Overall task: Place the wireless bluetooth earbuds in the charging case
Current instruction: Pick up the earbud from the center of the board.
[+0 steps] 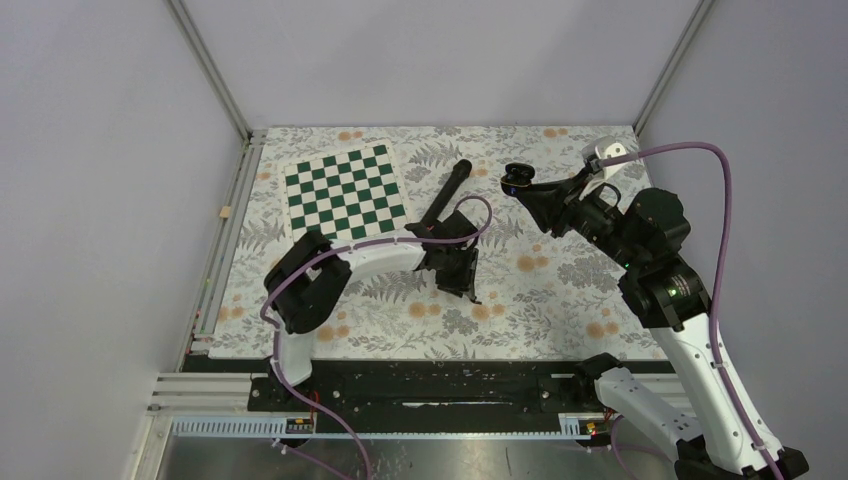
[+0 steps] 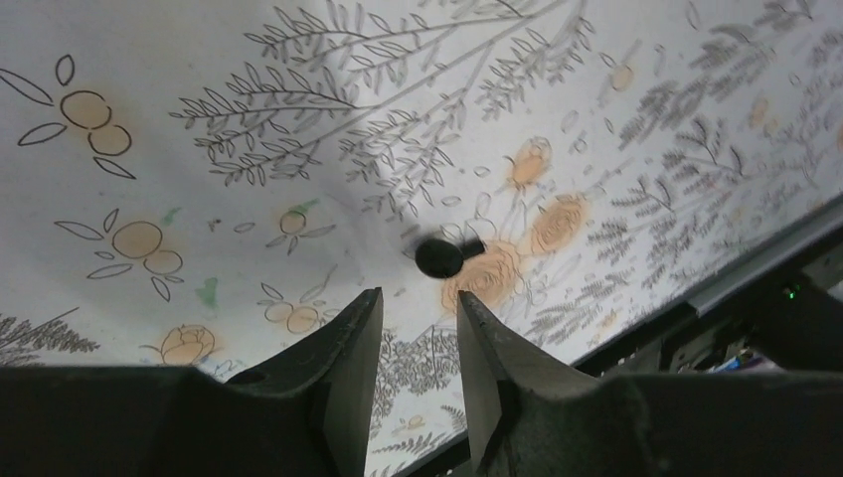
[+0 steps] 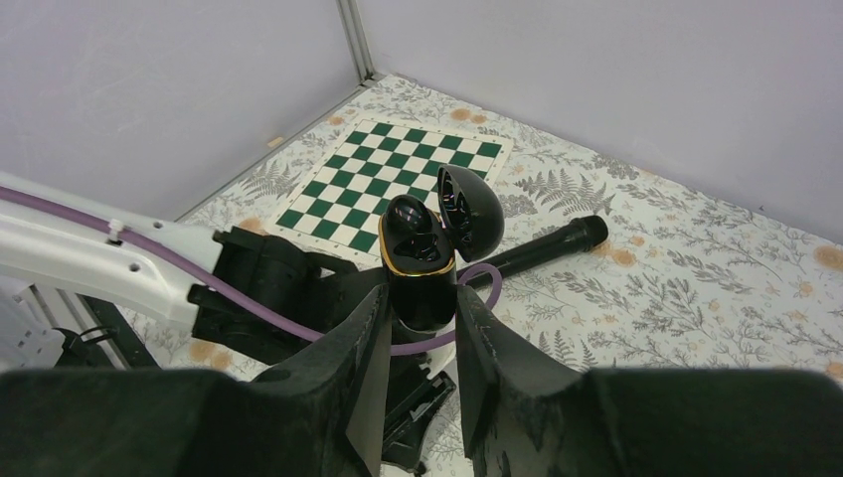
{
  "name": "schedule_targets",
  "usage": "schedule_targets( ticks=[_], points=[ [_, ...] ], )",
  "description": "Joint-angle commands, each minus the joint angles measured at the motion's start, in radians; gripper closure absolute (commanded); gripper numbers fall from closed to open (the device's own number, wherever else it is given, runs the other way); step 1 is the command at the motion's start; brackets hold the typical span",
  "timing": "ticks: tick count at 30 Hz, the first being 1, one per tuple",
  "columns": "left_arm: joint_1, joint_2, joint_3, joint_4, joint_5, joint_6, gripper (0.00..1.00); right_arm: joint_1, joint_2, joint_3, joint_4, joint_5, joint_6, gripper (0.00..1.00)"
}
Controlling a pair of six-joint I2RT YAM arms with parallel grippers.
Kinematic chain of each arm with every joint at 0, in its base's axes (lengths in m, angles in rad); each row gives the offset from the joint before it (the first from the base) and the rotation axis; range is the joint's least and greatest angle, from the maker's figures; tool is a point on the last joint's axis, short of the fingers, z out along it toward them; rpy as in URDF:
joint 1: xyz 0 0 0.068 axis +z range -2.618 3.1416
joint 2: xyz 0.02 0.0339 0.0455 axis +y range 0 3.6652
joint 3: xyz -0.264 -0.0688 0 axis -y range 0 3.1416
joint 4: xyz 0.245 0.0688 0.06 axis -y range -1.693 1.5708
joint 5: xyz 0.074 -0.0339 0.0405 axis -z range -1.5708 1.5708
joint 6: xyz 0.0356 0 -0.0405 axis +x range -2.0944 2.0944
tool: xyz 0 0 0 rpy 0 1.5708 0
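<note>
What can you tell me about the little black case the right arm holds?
The charging case is glossy black and egg-shaped, with a thin gold band round its mouth. Its hinged lid stands open, showing dark hollows inside. It stands upright, clamped at its lower body between the fingers of the right gripper, held above the table.

Overhead view, close wrist views, shared mat [image 1: 560, 300]

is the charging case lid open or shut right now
Open. The charging case, held in the right gripper, has its lid hinged back from the gold-rimmed base.
</note>
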Motion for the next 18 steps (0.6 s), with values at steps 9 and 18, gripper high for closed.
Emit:
schedule_targets(
  ticks=[9,18],
  points=[
    [-0.005,0.08,0.078,-0.006,-0.052,-0.14,0.66,-0.017,-0.024,-0.012,0.049,0.006,0.037,1.0],
    [-0.012,0.083,0.102,-0.032,-0.061,-0.156,0.67,-0.024,-0.014,-0.029,0.066,-0.001,0.056,1.0]
  ],
)
